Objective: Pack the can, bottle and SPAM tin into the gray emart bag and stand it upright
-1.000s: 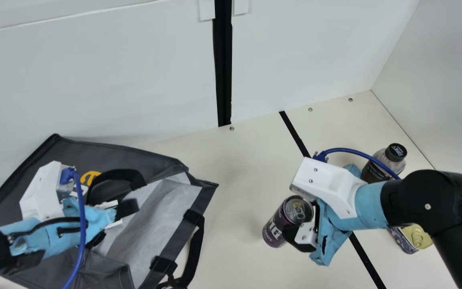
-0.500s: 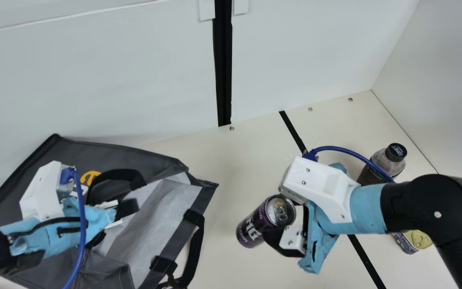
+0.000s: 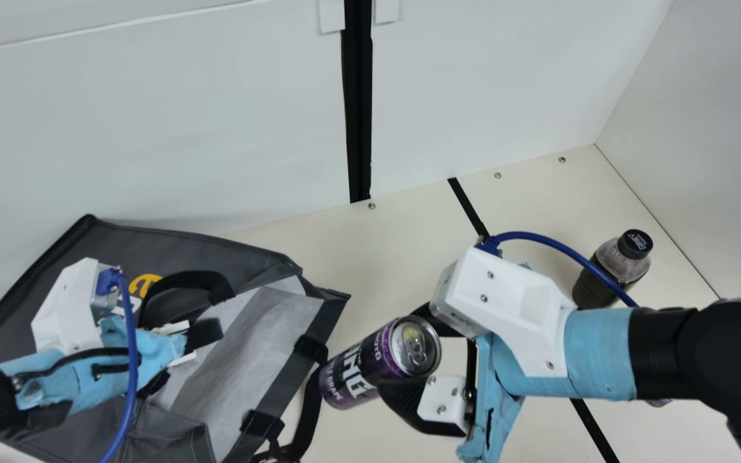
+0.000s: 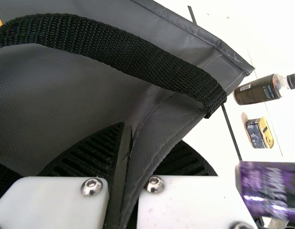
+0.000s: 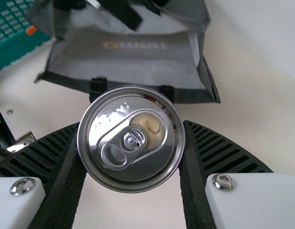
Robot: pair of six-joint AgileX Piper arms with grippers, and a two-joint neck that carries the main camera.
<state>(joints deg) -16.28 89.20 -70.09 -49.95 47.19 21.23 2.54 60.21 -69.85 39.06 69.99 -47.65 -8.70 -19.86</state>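
Holding: left hand, bag by edge, presumably for steadiness; right hand, can, tilted base-first, likely for packing.

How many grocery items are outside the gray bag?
3: a purple can in the right hand, a bottle at the table's right side, and a tin near it. The bag may hide more.

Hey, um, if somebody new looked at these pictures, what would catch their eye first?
Probably the shiny-topped purple can, tilted in the right gripper near the middle of the main view. Next, the big gray bag at that view's left, its mouth gaping toward the can, with the left gripper pinching its fabric. The dark bottle at the right comes later.
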